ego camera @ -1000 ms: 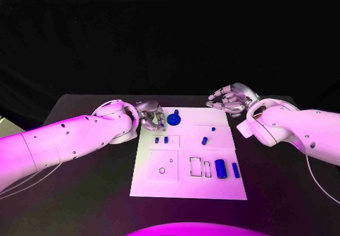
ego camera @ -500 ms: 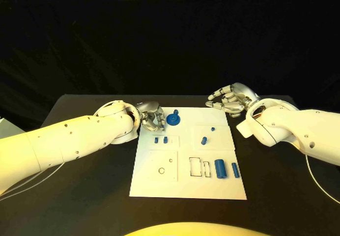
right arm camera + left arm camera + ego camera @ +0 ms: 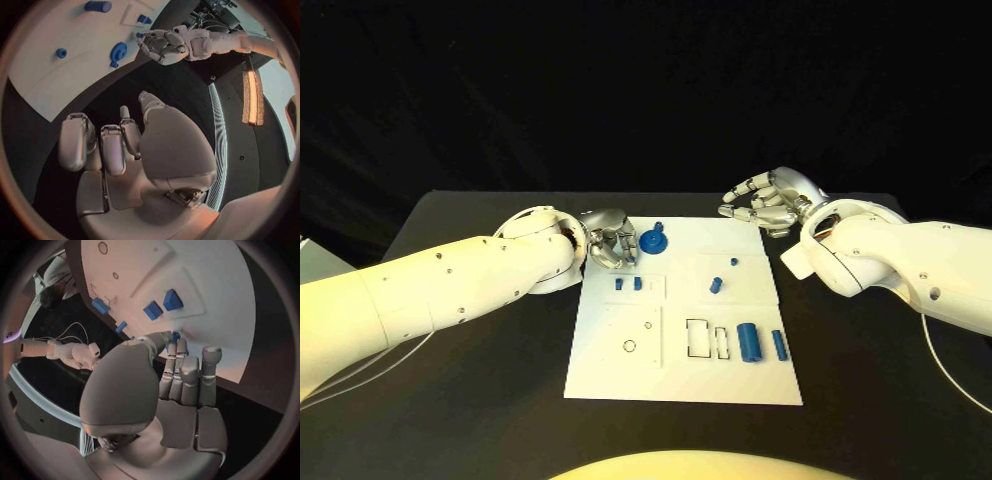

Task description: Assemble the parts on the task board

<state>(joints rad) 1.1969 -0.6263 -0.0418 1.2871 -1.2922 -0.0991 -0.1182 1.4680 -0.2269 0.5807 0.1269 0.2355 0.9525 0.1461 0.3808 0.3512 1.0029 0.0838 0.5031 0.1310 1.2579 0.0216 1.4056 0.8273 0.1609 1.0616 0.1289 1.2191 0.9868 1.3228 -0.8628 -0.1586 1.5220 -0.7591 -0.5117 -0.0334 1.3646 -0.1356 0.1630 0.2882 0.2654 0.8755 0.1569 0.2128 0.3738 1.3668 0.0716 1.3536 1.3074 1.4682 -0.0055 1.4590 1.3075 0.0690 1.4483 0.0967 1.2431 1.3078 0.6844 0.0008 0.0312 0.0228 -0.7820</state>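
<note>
The white task board (image 3: 682,375) lies in the middle of the table. My left hand (image 3: 607,243) hovers over its far left corner and pinches a small blue part (image 3: 177,335) at its fingertips (image 3: 181,347); that hand (image 3: 164,45) also shows in the right wrist view. Beside it lies a round blue part (image 3: 653,241). Just in front of the hand, two small blue parts (image 3: 627,284) stand in the board. My right hand (image 3: 764,205) hangs off the far right corner, fingers curled in with nothing in them.
More blue parts sit on the board: a short piece (image 3: 715,285), a tiny one (image 3: 734,263), a thick cylinder (image 3: 749,342) and a thin one (image 3: 779,345). Empty slots (image 3: 708,340) and a hole (image 3: 630,347) lie near the front. The black table (image 3: 473,400) surrounds the board.
</note>
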